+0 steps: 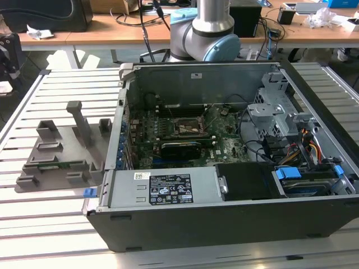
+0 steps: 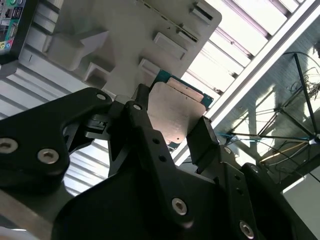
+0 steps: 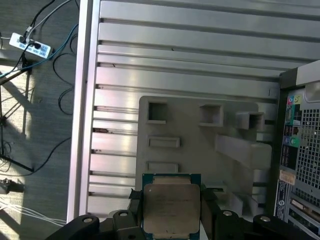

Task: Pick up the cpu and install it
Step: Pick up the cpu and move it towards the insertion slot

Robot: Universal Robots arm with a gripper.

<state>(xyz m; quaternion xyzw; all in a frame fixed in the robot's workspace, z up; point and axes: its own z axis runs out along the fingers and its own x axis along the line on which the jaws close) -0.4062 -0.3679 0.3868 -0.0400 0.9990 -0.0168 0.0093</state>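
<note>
Black two-fingered gripper [image 2: 175, 117] sits closest to the lens in both wrist views. Its jaws are clamped on opposite edges of the cpu [image 2: 179, 107], the small flat square chip with a dull silver metal lid and a thin green rim. You have the chip in the air over the grey moulded plastic tray [image 3: 190, 125], near the tray's edge and, as far as I can judge, clear of its surface. That tray lies on the slatted aluminium table [image 3: 190, 45], just beside the open dark grey desktop computer case [image 1: 224, 224].

Step in hand, by my judgement: carrying the chip. Hold it level, grip the edges only, add no extra squeeze and move slowly. A tilt or a slip would put the underside at risk.

Count:
- one cpu
- one gripper with two fingers [image 2: 145, 125]
- one tray
- one computer case
- one square black socket with a metal frame [image 1: 185, 126], inside the case
</note>
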